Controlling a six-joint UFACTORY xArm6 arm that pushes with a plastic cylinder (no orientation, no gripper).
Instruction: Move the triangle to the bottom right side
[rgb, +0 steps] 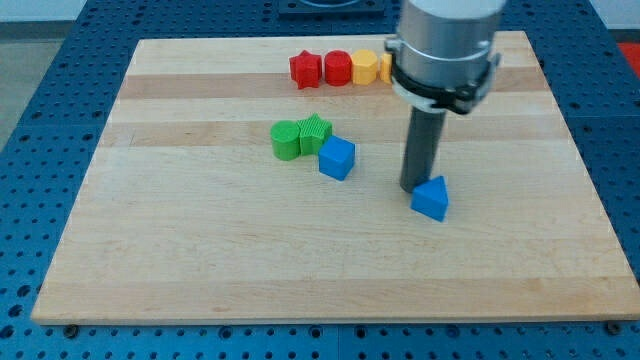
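A blue triangle block (431, 198) lies on the wooden board (200, 250), right of the middle. My tip (413, 188) stands right at the triangle's upper left edge, touching or nearly touching it. The dark rod rises from there to the grey arm body at the view's top.
A blue cube (337, 158) lies left of my tip, next to a green cylinder (286, 140) and a green star-like block (315, 133). Along the view's top sit a red star-like block (305, 69), a red cylinder (338, 68) and a yellow block (367, 68), partly hidden by the arm.
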